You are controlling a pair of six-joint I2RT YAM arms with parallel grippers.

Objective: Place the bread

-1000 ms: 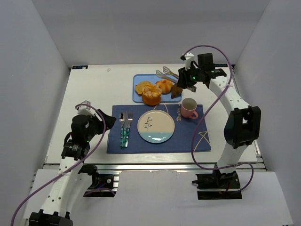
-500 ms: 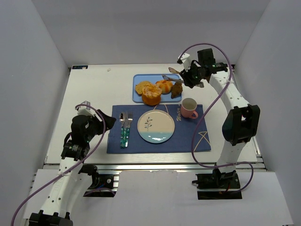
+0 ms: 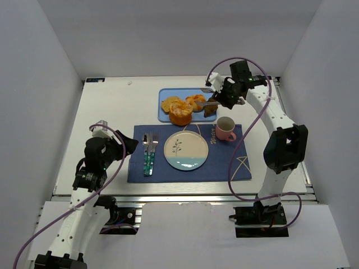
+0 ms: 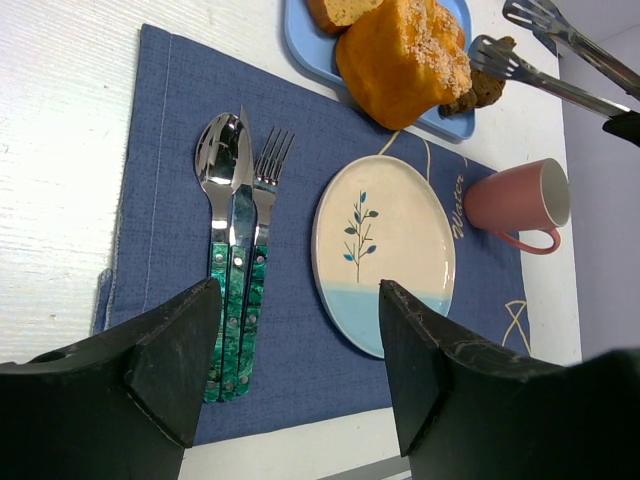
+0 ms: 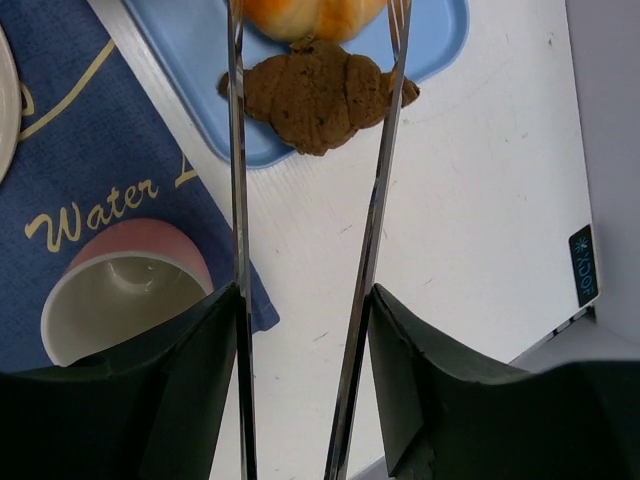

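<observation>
The bread (image 3: 196, 102), a small lobed golden-orange bun, lies on the blue tray (image 3: 164, 115). In the right wrist view it shows at the top edge (image 5: 310, 14). My right gripper (image 3: 224, 97) holds metal tongs (image 3: 208, 103). The tong arms (image 5: 237, 150) stand open, with their tips at either side of the bread. I cannot tell whether they touch it. My left gripper (image 3: 128, 143) is open and empty above the left edge of the blue placemat (image 3: 224, 163), as the left wrist view (image 4: 300, 300) shows.
A larger orange bun (image 3: 180, 114) and a dark brown pastry (image 3: 211, 109) share the tray. A pink cup (image 3: 225, 129), a white-and-blue plate (image 3: 186, 150) and green-handled cutlery (image 3: 149, 152) lie on the placemat.
My right arm has turned the tongs, tips now at the bread. The left arm has not moved.
</observation>
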